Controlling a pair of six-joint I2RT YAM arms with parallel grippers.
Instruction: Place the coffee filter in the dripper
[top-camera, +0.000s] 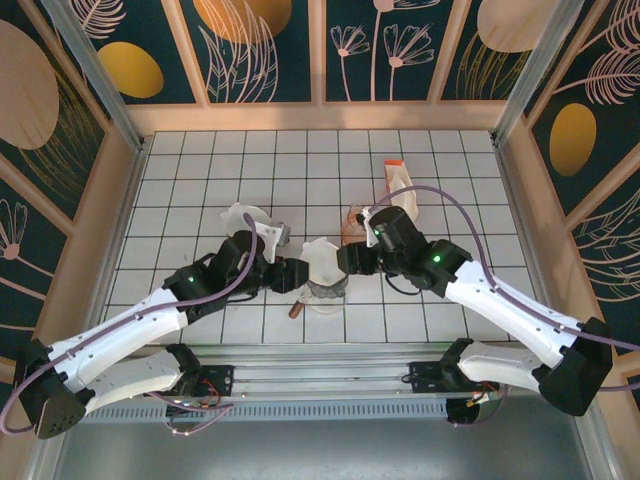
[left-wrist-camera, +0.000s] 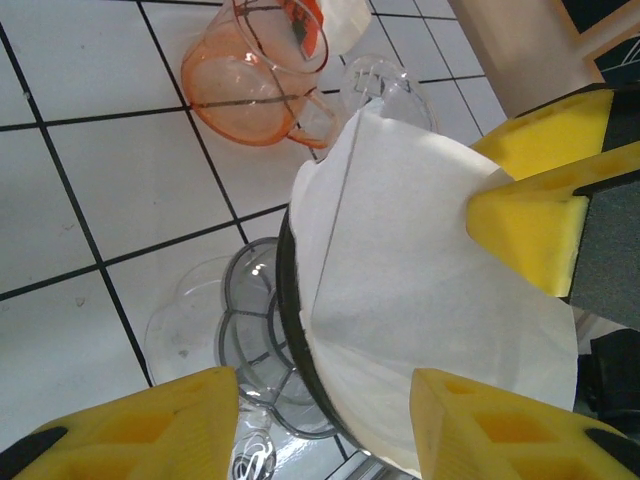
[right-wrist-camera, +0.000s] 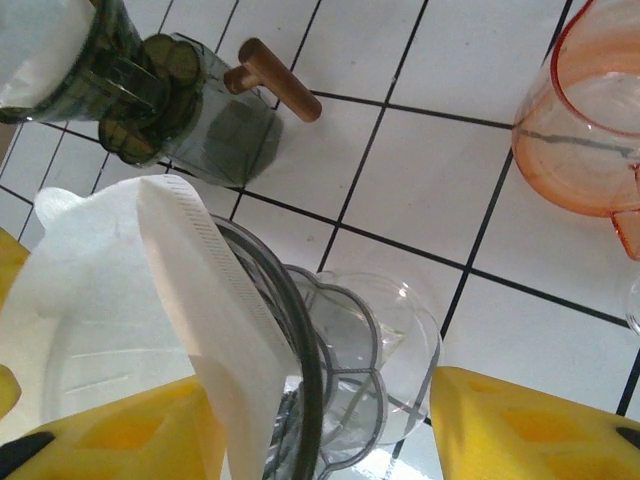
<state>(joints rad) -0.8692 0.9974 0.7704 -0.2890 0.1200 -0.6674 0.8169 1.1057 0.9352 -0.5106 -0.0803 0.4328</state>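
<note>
A white paper coffee filter (top-camera: 320, 258) stands in a clear glass dripper (top-camera: 322, 293) with a dark rim, at the middle of the tiled table. Part of the filter (right-wrist-camera: 120, 290) sticks up above the rim, and its seamed flap is folded inside the rim. My left gripper (top-camera: 300, 270) reaches in from the left. Its jaws (left-wrist-camera: 325, 430) are open on either side of the dripper's lower rim (left-wrist-camera: 290, 330) and the filter (left-wrist-camera: 420, 280). My right gripper (top-camera: 347, 262) comes from the right, open (right-wrist-camera: 320, 435). One of its fingers (left-wrist-camera: 530, 220) rests against the filter's upper edge.
An orange see-through pitcher (top-camera: 352, 225) stands just behind the dripper, with a white packet (top-camera: 400, 185) beyond it. A dark glass piece (right-wrist-camera: 215, 120) with a wooden handle (top-camera: 297, 310) lies close by at the back left. A white object (top-camera: 245, 220) lies behind the left arm.
</note>
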